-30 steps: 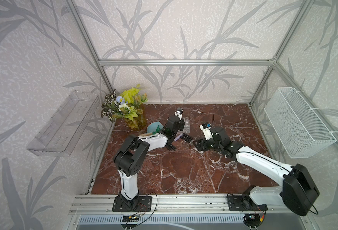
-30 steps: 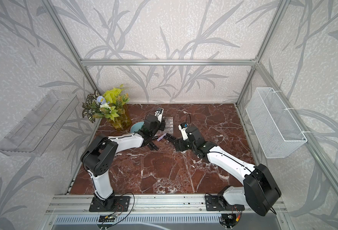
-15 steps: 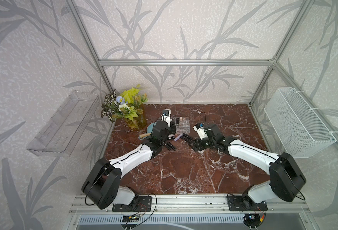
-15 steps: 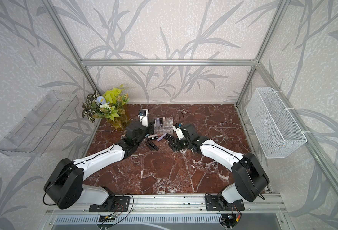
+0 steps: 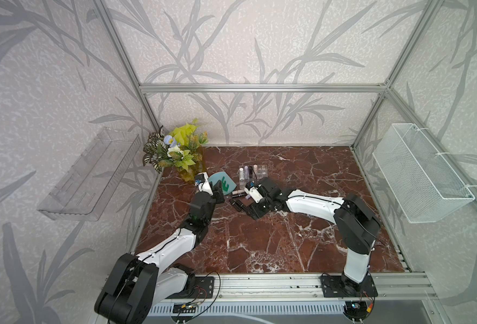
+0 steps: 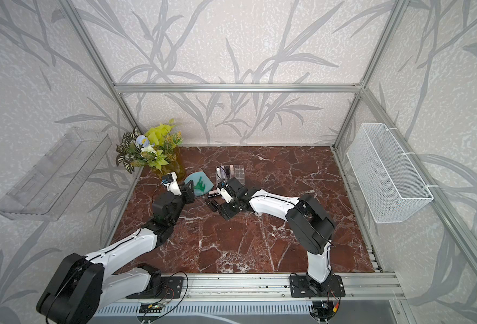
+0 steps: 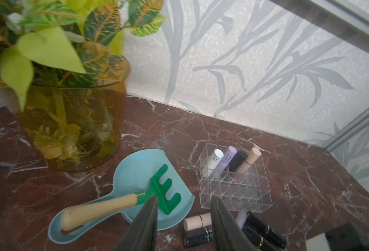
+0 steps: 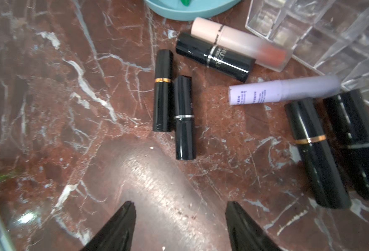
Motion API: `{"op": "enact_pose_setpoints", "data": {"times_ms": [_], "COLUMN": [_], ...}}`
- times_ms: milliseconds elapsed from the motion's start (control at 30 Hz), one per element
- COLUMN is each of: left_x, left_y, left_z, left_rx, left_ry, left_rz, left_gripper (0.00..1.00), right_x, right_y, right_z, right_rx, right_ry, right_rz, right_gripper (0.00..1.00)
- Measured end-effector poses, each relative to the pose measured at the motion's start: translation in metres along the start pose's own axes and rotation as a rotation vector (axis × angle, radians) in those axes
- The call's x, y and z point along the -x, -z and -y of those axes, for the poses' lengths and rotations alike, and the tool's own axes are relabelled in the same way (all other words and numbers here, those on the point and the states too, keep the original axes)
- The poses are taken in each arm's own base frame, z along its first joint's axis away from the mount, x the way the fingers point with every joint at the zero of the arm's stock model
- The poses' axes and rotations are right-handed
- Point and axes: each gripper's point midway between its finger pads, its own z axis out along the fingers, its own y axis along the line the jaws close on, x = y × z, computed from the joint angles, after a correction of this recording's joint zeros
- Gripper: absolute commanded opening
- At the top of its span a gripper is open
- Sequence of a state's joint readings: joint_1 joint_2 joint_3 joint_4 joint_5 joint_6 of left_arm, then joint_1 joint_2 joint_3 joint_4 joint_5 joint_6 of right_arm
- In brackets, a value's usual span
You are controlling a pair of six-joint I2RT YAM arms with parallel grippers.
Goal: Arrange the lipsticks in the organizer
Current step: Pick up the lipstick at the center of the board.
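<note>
- Red-brown marble tabletop [image 5: 259, 241] fills a cell walled in leaf-pattern paper. A clear wall tray [image 5: 91, 174] and a white mesh basket [image 5: 419, 174] hang at the sides, well apart from the work.
- The organizer [image 7: 233, 189], a clear acrylic grid, stands toward the back middle of the marble. It is just beside a blue dustpan [image 7: 135, 169] that carries a green toy rake [image 7: 164, 189], with an amber vase [image 7: 75, 130] of foliage further back.
- Done so far: four tubes stand in the organizer's back row, each in its own cell. They are the white lipstick [image 7: 214, 162], lilac lipstick [image 7: 226, 160], black lipstick [image 7: 236, 160] and pale pink lipstick [image 7: 248, 159]. The other cells look empty.
- Left to do: seven loose lipsticks [image 8: 214, 56] lie flat on the marble just in front of the organizer. Five are black, one is lilac and one is pale pink with a red end.
- The left gripper [image 7: 184, 197] has its jaws apart with nothing between them. It hangs over the dustpan's near edge, close to the loose tubes.
- The right gripper [image 8: 180, 203] is spread wide and empty, low over bare marble. It is just short of a silver-banded black tube [image 8: 184, 117], which looks like the likeliest next pick.
- Judged from this, roughly a third of the job is complete.
</note>
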State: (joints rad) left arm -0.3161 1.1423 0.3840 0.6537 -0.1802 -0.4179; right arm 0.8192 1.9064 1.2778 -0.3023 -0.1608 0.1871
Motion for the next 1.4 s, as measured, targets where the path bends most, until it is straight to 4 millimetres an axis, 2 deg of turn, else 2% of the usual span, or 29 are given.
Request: {"op": "enact_pose_setpoints", "data": {"times_ms": [133,433,767,933,1133,1233,1400], "left_x": [0.005,0.004,-0.001,-0.002,-0.005,-0.005,-0.005], "left_y": [-0.002,-0.005,-0.007,-0.007,-0.008,-0.009,-0.009], "left_z": [-0.012,-0.009,-0.009,-0.008,-0.008,-0.008,-0.008], "left_rx": [0.009,-0.032,-0.042,-0.049,-0.05,-0.053,-0.055], "left_ry": [0.063,0.108,0.116,0.116,0.114,0.115,0.115], "left_rz": [0.017,0.009,-0.01,-0.016,-0.028,-0.029,-0.03], "left_gripper": [0.43,0.43,0.43,0.43,0.43,0.42,0.42], "right_x": [0.003,0.001,0.008,0.002,0.006,0.008,0.01], "right_y": [-0.012,-0.027,-0.038,-0.048,-0.051,-0.053,-0.055], "right_z": [0.006,0.007,-0.005,-0.002,-0.001,-0.001,0.0], "right_rx": [-0.037,-0.073,-0.084,-0.101,-0.112,-0.116,-0.12], "right_ry": [0.004,0.031,0.072,0.087,0.094,0.095,0.096], "right_rz": [-0.02,-0.048,-0.052,-0.078,-0.074,-0.073,-0.07], "right_gripper": [0.63,0.56,0.51,0.49,0.45,0.41,0.27]}}
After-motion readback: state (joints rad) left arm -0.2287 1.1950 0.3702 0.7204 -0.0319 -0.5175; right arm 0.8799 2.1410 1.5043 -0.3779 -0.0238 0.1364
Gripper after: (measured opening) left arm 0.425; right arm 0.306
